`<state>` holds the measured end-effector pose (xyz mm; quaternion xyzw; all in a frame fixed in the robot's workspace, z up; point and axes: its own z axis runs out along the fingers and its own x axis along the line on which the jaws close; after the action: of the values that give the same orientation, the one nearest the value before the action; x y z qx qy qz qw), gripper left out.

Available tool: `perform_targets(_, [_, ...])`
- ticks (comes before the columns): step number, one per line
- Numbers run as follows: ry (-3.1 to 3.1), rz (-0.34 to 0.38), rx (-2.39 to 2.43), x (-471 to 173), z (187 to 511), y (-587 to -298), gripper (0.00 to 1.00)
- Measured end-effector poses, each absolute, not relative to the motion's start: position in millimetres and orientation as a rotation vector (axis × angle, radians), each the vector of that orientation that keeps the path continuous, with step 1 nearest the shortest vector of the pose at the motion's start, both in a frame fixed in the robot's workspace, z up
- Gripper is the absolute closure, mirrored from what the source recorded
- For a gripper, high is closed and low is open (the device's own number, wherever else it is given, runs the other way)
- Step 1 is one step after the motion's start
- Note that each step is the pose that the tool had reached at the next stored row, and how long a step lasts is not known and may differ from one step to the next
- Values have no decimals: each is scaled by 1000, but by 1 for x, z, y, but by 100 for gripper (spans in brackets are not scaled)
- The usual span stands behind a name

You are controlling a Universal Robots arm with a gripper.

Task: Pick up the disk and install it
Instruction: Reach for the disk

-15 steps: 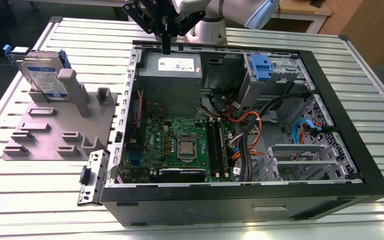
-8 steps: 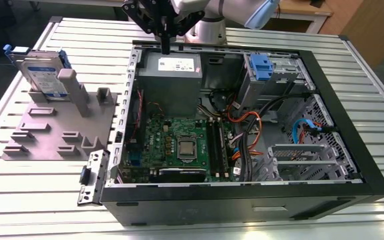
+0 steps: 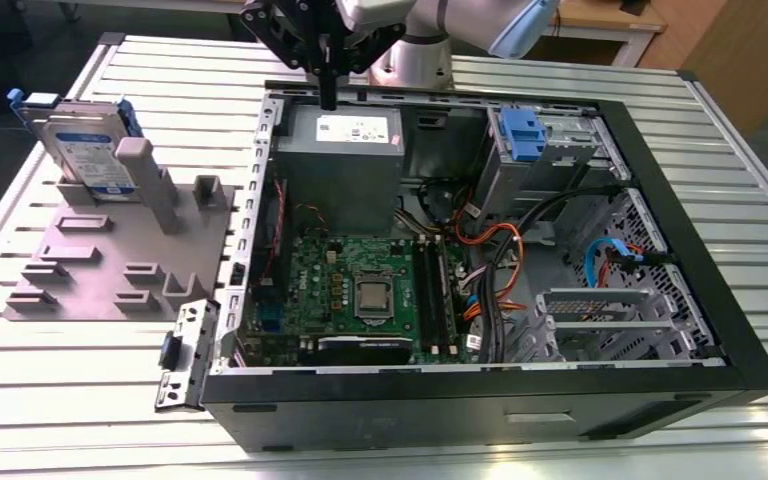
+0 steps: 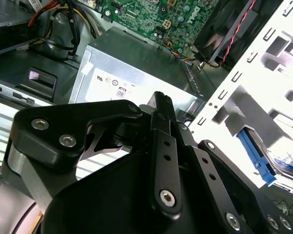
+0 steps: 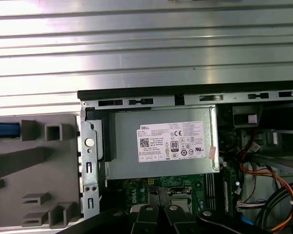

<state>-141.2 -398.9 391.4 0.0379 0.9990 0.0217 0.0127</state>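
Exterior view: a slatted metal table carries an open computer case lying on its side. Beyond the case's far corner, on the exterior view's right, stands pale wooden furniture.

The gripper hangs over the case's far rim, above the grey power-supply box. Its fingers are pressed together with nothing between them. In the second wrist view the joined tips of the gripper sit over the box's white sticker.

The disk is outside the case, well apart from the gripper. It stands upright on edge in a grey fixture against the case's wall at the exterior view's left. No bare strip of table shows between fixture and case.

Inside the case, the motherboard lies nearer than the power-supply box. The silver drive cage with its blue latch fills the far corner beside the box. Orange and black cables crowd the floor below the cage. The air above the case's rim is open.
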Motion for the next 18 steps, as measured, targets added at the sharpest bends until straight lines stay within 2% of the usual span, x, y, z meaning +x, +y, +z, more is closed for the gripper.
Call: perform_targets(18, [3113, 68, 118, -147, 391, -399, 89])
